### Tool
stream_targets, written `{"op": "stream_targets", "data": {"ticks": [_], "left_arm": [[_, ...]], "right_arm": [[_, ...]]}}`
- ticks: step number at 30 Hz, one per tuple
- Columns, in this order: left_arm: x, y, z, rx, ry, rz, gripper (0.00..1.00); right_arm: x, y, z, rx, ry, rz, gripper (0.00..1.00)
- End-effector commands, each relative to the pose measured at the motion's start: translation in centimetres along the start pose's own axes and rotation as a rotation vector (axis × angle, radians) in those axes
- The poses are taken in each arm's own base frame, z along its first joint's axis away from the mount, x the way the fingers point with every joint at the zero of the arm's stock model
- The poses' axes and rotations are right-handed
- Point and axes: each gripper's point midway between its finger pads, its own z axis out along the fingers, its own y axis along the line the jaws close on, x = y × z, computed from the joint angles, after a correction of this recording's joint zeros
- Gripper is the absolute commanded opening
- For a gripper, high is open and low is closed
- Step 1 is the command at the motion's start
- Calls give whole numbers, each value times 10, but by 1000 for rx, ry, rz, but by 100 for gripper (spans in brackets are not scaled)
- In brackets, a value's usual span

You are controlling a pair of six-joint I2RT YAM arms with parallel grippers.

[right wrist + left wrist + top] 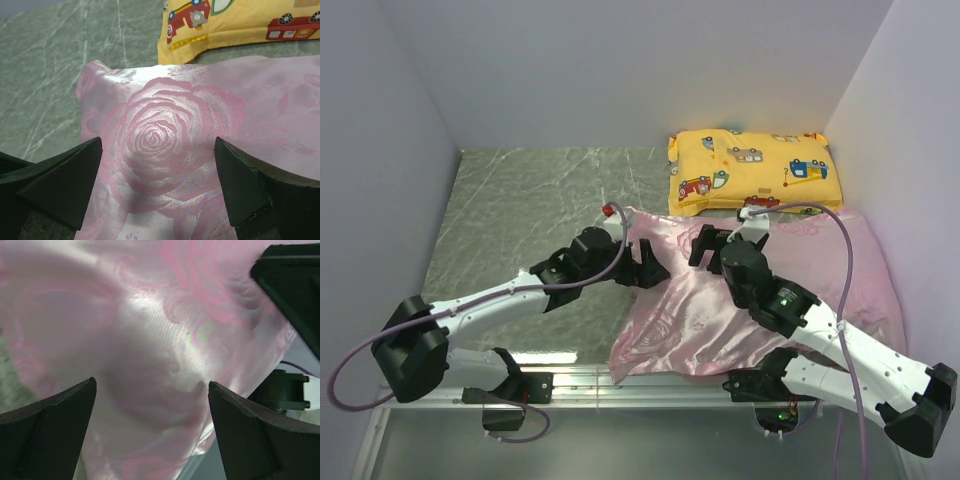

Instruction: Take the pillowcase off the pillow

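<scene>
Pillowcase (720,320) lies under left gripper (151,382) and right gripper (158,140), both gaping empty; top view and left wrist view show its near edge.

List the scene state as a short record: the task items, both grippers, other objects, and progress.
pillowcase: pink rose-print satin, creased, lying on the table
pillow: no white showing; apparently still inside the case
left gripper: open, close over the pink fabric
right gripper: open, over a large rose near the case's far-left corner
yellow pillow: vehicle print, at the case's far edge
progress: removal not visibly begun
</scene>
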Motion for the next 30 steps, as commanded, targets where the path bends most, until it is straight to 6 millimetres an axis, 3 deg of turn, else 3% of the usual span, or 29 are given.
{"op": "stream_targets", "data": {"ticks": [1,3,4,5,7,8,12,13,15,16,17,19,20,22,23,26,30], "left_arm": [[-4,-27,16,139,-33,-9,99],[6,-19,30,122,-6,-24,98],[7,-17,34,115,-2,-37,93],[9,-13,38,98,1,-45,69],[8,1,45,30,-14,-63,33],[4,6,44,-10,-23,-67,2],[-18,36,24,-159,-108,-114,0],[-32,54,15,-216,-154,-147,0],[-46,79,-11,-296,-213,-212,0],[-62,100,-26,-332,-271,-269,0],[-71,105,-45,-337,-324,-292,0],[-82,132,-73,-426,-392,-344,0],[-94,135,-91,-451,-459,-346,0],[-99,153,-113,-524,-503,-379,0],[-105,152,-124,-527,-538,-383,0],[-116,159,-138,-545,-577,-395,0],[-124,164,-138,-570,-552,-384,0]], "right_arm": [[-5,0,2,24,-8,-4,100],[1,1,4,26,7,-15,100],[2,1,5,27,11,-21,100],[4,1,6,26,18,-27,99],[6,2,7,31,29,-37,99],[6,3,7,29,33,-42,99],[4,7,7,12,53,-77,99],[2,10,6,0,55,-86,99],[-6,19,4,-30,59,-103,98],[-7,26,3,-69,71,-124,98],[-16,34,1,-100,65,-129,97],[-13,47,-2,-169,102,-167,97],[-20,54,-4,-194,97,-167,97],[-14,68,-9,-251,137,-207,97],[-18,74,-11,-270,136,-216,96],[-10,93,-22,-325,146,-312,96],[16,114,-34,-338,154,-525,96]]}}
